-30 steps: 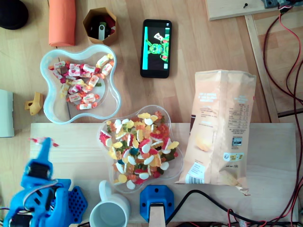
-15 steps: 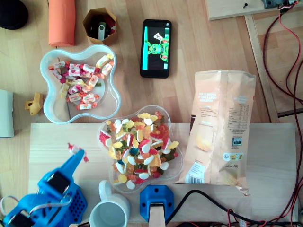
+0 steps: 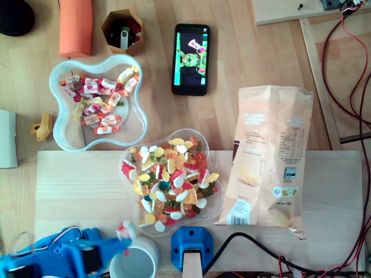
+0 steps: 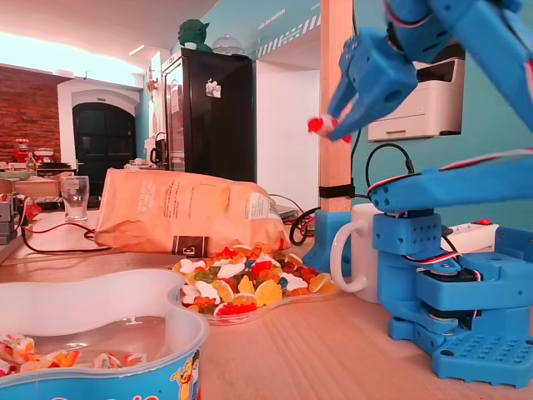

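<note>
My blue gripper [image 3: 123,233] [image 4: 329,125] is shut on a red-and-white wrapped candy [image 3: 122,231] [image 4: 318,125]. It holds the candy in the air over the left rim of the white mug [image 3: 135,259] [image 4: 354,254] at the front edge of the wooden board. A clear dish of mixed gummy sweets [image 3: 171,178] [image 4: 246,287] lies just right of the gripper in the overhead view. The pale blue-rimmed bowl of wrapped candies [image 3: 96,102] [image 4: 92,337] stands further back on the left.
A tan snack bag [image 3: 268,156] [image 4: 183,210] lies on the board's right side. A phone [image 3: 191,58], an orange roll [image 3: 76,26] and a brown hexagonal cup [image 3: 122,30] sit at the back. A blue mount [image 3: 191,248] is beside the mug. Red cables [image 3: 342,69] run along the right.
The arm has swung from the board's left side to the right and toward the front edge, carrying the candy from open board to above the mug's rim.
</note>
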Robot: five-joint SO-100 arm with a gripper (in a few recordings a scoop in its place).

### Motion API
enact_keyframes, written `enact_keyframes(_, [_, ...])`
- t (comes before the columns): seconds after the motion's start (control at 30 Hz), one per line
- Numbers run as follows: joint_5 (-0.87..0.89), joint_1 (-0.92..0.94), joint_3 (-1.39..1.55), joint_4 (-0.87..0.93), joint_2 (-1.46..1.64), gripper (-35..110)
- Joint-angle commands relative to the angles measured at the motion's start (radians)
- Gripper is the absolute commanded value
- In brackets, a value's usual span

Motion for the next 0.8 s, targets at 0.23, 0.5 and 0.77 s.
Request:
enact_keyframes(0.23, [0.028, 0.158, -0.04, 0.02, -0.227, -4])
enact_keyframes(0.5, [0.029, 0.261, -0.044, 0.035, -0.373, -4])
enact_keyframes(0.77, [0.021, 0.399, -0.063, 0.043, -0.383, -4])
